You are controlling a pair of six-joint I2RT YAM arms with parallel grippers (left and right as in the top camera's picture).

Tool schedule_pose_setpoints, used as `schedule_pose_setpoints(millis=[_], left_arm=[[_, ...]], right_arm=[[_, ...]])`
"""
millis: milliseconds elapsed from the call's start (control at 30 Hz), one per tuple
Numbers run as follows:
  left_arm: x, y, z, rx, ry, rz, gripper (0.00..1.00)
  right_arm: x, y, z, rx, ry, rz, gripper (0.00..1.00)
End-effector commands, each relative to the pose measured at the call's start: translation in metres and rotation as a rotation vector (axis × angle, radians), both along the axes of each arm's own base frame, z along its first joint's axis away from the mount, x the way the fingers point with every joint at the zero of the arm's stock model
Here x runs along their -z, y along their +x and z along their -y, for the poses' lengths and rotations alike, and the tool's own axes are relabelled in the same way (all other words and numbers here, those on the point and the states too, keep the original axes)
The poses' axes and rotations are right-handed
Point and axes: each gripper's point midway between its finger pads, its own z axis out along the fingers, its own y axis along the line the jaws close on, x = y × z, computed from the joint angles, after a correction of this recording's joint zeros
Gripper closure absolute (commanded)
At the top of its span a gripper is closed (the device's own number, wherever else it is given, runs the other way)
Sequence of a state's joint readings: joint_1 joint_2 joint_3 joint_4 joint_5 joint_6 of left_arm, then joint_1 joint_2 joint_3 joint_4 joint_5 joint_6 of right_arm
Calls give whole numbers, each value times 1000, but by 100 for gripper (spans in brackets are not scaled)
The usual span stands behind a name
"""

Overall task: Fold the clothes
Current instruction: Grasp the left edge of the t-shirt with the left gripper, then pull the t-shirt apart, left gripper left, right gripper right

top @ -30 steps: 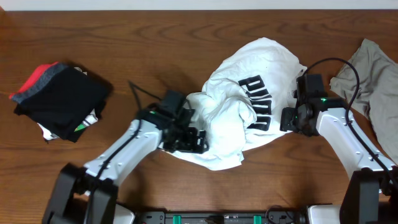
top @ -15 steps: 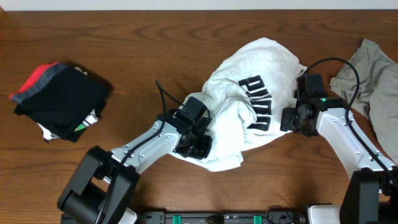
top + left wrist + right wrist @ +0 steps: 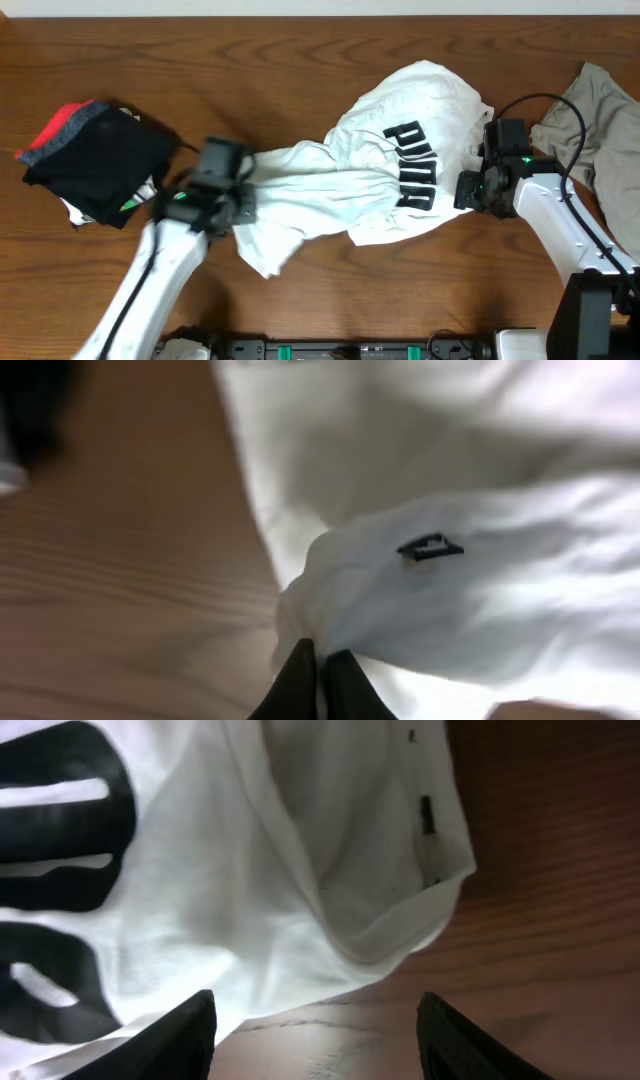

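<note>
Overhead view: a white T-shirt (image 3: 400, 150) with black lettering (image 3: 415, 165) lies on the middle of the wooden table (image 3: 300, 60). Its body is bunched toward the right, and one part is drawn out to the left in a taut band. That band ends at the left gripper (image 3: 238, 197), whose arm is blurred. The right gripper (image 3: 468, 190) sits at the shirt's right edge, just beside the lettering. From this view it cannot be told whether it touches the cloth. A pile of dark clothes (image 3: 95, 160) with a red edge rests at the far left, well apart from the shirt. A grey garment (image 3: 600, 105) lies at the far right.

Left wrist view: the picture is blurred. The two dark fingers (image 3: 298, 678) of the left gripper (image 3: 318, 665) are pressed together on a fold of the white shirt (image 3: 480, 590), pinching it. A small black label (image 3: 430, 547) shows on the cloth above them. Bare table (image 3: 120, 570) fills the left side.

Right wrist view: the right gripper (image 3: 315, 1035) has its fingers (image 3: 175, 1030) spread wide, with nothing clamped between them. Above them lies the shirt's hem (image 3: 400, 920), folded over on itself, with part of the lettering (image 3: 60, 820) at the left and bare table (image 3: 540, 870) at the right.
</note>
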State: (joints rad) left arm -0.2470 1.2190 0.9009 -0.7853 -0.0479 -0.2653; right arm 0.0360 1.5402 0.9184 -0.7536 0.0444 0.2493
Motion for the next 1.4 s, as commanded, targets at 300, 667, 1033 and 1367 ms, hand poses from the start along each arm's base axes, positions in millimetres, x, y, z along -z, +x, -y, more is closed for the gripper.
schedule_pose_setpoints(millis=[300,667,1033,1367], left_arm=[[-41,16,-55,-184,79,179,94],[-78,29,-53,-191,45,349,94],[-106,24,-88,-309,203,458,94],[-106,24,-88,-310,199,460,94]], right_arm=[[7,-3,-7,-33,42,-5,37],[22,1,-8,-36,47,48,36],[40,7,-9,-38,52,131,37],[56,2,-8,-38,51,176,90]])
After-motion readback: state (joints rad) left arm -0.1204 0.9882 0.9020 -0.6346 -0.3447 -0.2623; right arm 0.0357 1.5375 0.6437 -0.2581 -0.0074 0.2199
